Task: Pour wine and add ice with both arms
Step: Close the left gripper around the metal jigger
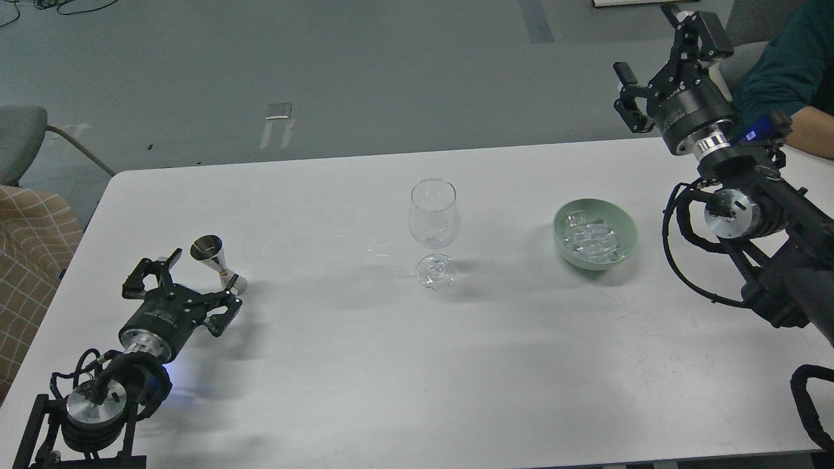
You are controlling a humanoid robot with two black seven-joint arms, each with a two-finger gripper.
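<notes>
An empty clear stemmed glass (434, 225) stands upright at the middle of the white table (365, 365). A steel jigger (217, 262) stands at the left. My left gripper (193, 281) is open, low over the table, its fingertips just short of the jigger. A pale green bowl (622, 225) at the right holds a heap of clear ice cubes (591, 238). My right gripper (658, 62) is open and empty, raised beyond the table's far right edge, above and right of the bowl.
A person's teal-sleeved arm (791, 71) rests at the table's far right corner behind my right arm. A grey chair (19, 140) and a checked cloth (29, 260) stand off the table's left edge.
</notes>
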